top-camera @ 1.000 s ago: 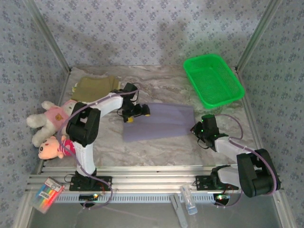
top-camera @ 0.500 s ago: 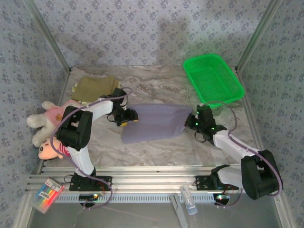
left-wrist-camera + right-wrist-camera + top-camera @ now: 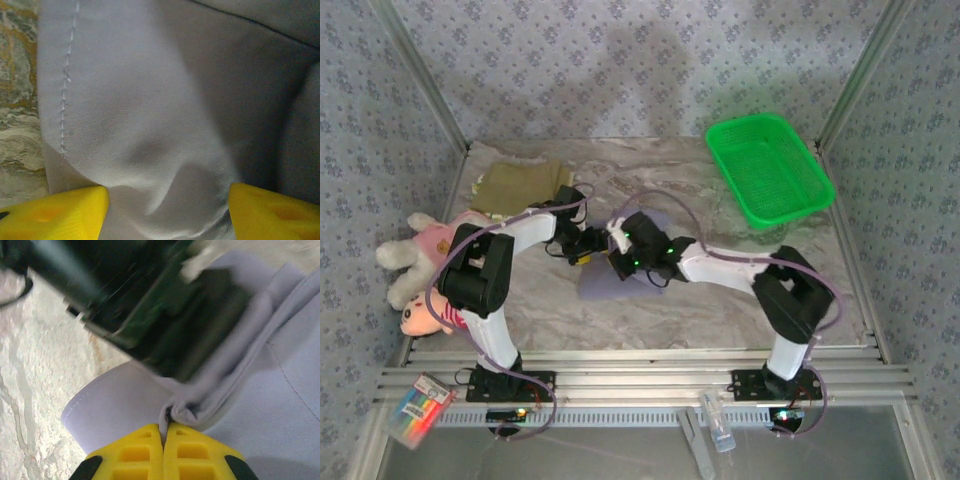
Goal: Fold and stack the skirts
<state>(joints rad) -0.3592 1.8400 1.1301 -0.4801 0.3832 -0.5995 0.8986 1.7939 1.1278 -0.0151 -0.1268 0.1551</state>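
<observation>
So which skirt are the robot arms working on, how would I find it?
Find the marble table, then its middle, where the left gripper and right gripper meet. The skirt lying under them is plain lavender-purple, unlike the olive skirt at the far left.

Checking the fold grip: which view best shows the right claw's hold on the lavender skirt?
The right wrist view: the right claw is shut on a bunched fold of the lavender skirt. In top external the arm hides that grip. The left wrist view shows skirt cloth between the left claw's open fingers.
</observation>
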